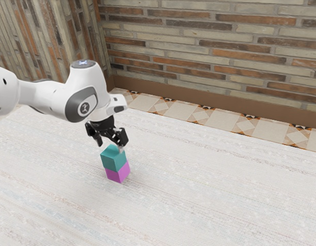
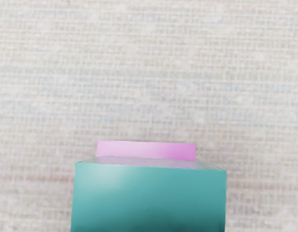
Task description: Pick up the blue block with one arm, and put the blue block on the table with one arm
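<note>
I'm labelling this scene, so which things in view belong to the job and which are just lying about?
For the job:
- blue block
- table
- gripper, open above the block

Just there:
- pink block, beneath the blue one
- brick wall

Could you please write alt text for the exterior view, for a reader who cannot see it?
A white robot arm holds its open black end effector just above a teal block, which sits on a pink block on a pale table, with a brick wall behind.

Both views look down on the block stack (image 1: 114, 163), the exterior back beside the arm (image 1: 50, 100), the wrist's close above.
</note>
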You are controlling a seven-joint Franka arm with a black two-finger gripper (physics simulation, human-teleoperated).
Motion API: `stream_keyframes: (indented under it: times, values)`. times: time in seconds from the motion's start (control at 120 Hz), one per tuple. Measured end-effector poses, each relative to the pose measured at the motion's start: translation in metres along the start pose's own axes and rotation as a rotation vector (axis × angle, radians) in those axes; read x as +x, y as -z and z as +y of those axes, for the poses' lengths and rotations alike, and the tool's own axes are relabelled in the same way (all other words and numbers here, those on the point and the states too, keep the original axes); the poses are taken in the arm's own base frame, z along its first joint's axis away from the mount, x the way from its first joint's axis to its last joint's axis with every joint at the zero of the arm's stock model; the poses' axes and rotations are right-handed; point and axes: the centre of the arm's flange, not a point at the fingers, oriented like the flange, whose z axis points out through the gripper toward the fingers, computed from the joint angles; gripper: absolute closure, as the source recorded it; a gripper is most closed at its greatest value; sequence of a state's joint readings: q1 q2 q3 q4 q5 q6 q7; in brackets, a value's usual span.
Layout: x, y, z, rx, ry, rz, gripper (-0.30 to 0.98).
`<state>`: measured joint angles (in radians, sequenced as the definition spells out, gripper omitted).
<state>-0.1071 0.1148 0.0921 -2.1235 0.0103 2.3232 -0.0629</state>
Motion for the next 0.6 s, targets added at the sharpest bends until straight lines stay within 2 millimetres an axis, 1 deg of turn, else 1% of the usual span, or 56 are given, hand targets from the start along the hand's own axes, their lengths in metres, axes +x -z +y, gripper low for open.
stream_keyframes:
  times: [0.3, 0.533, 0.575, 0.6]
  values:
    - [0.000, -0.015, 0.000, 0.003, 0.009, -0.017, 0.03]
    - [0.000, -0.040, -0.004, 0.007, 0.021, -0.056, 0.03]
    - [0.000, -0.043, -0.004, 0.007, 0.022, -0.057, 0.05]
    - [0.000, -0.044, -0.003, 0.007, 0.021, -0.059, 0.08]
